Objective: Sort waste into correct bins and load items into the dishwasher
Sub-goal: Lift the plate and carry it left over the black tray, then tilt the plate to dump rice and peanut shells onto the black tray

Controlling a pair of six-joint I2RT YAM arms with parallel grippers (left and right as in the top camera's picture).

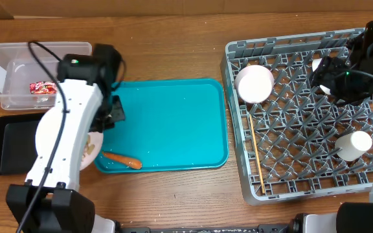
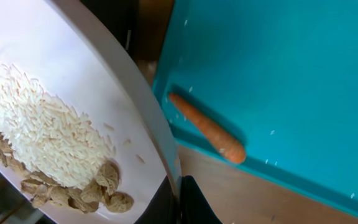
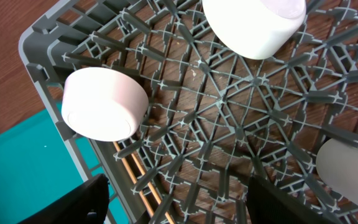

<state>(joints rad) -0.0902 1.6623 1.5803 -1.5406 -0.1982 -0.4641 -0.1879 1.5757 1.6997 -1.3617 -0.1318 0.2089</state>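
Note:
My left gripper (image 2: 180, 198) is shut on the rim of the round white plate (image 2: 73, 74), which carries white rice (image 2: 36, 127) and brownish food bits (image 2: 107, 180). From overhead the plate (image 1: 46, 133) sits under the left arm, between the black tray (image 1: 8, 145) and the teal tray's left edge. An orange carrot (image 1: 122, 160) lies at the teal tray's near left corner. The red wrapper (image 1: 43, 87) is in the clear tub (image 1: 5, 65). My right gripper (image 3: 176, 199) hangs open over the grey dish rack (image 1: 238, 136), with nothing between its fingers.
The rack holds a bowl (image 3: 104, 102) at its left side, a second bowl (image 3: 253, 25), a white cup (image 1: 355, 144) and chopsticks (image 1: 258, 162) along its left wall. The teal serving tray (image 1: 173, 123) lies between the arms.

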